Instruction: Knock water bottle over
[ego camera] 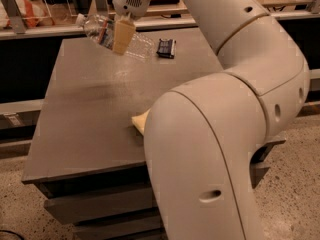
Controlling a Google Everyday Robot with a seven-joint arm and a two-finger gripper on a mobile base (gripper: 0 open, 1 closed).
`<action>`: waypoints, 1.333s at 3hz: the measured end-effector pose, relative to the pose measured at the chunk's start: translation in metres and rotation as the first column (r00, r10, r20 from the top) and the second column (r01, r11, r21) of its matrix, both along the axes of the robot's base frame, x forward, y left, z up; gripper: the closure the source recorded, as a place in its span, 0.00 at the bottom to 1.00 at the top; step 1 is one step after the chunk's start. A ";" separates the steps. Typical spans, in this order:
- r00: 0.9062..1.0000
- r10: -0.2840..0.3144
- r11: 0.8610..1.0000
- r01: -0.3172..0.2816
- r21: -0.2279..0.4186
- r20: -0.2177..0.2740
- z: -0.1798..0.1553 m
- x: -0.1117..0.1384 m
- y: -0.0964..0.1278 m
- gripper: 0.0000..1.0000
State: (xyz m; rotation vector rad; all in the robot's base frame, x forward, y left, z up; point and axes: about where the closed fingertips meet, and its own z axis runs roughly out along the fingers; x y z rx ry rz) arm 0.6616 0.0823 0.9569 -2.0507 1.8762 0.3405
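Note:
The water bottle [100, 30] is a clear ribbed plastic bottle with a white cap and a coloured label band. It is tilted steeply near the table's far edge, its cap pointing up and left and its base [141, 46] low to the right. My gripper [121, 43] reaches down from the top of the camera view and is closed around the bottle's middle. One tan finger [123, 34] lies across the front of the bottle. The other finger is hidden behind it.
The grey-brown table [85, 114] stands on a cabinet. A small black object [165, 48] lies at the back, right of the bottle. A yellow sponge [141, 121] is mostly hidden behind my large white arm [210, 134]. A shelf rail runs behind the table.

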 end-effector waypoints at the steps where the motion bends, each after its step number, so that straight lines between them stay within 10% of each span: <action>1: 1.000 0.015 0.996 -0.014 -0.086 0.021 -0.004 -0.017 -0.004 1.00; 4: 0.998 0.054 0.976 -0.055 -0.210 -0.011 -0.028 -0.071 -0.045 1.00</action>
